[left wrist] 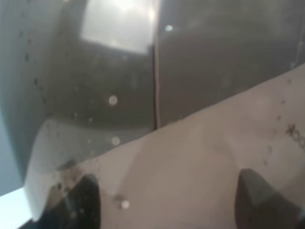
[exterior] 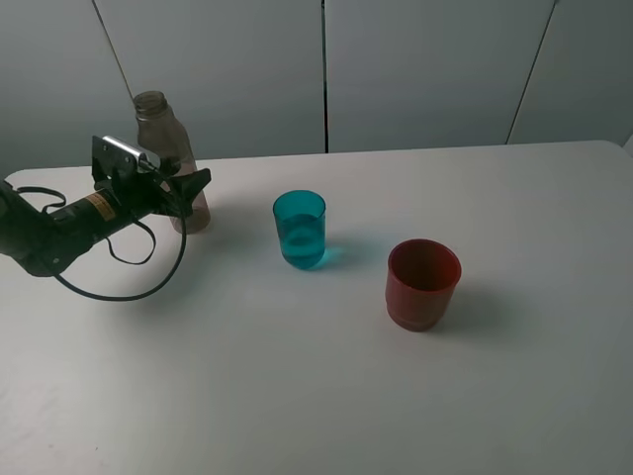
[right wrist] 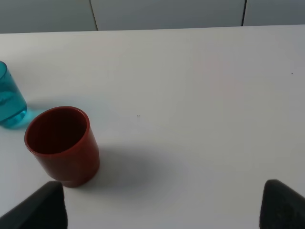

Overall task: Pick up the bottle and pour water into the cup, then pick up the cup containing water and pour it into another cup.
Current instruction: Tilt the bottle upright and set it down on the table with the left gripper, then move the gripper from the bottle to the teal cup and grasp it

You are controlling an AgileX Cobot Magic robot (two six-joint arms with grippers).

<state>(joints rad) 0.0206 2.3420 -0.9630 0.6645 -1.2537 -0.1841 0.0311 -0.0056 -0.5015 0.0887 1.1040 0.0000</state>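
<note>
The bottle [exterior: 170,158] stands upright on the table [exterior: 297,396] at the far left. My left gripper [exterior: 194,194] is closed around its lower half, one jaw on each side. In the left wrist view the bottle [left wrist: 143,95] fills the picture, with the gripper [left wrist: 169,200] around it. The cup [exterior: 300,230], teal, stands mid-table with water in it; it also shows in the right wrist view [right wrist: 9,102]. The other cup [exterior: 422,283], red-brown, stands to its right, upright and looking empty in the right wrist view [right wrist: 62,143]. My right gripper [right wrist: 162,210] is open and empty, short of the red-brown cup.
A black cable [exterior: 119,267] loops from the left arm onto the table. Grey wall panels [exterior: 415,69] stand behind the table's far edge. The right arm is out of the high view.
</note>
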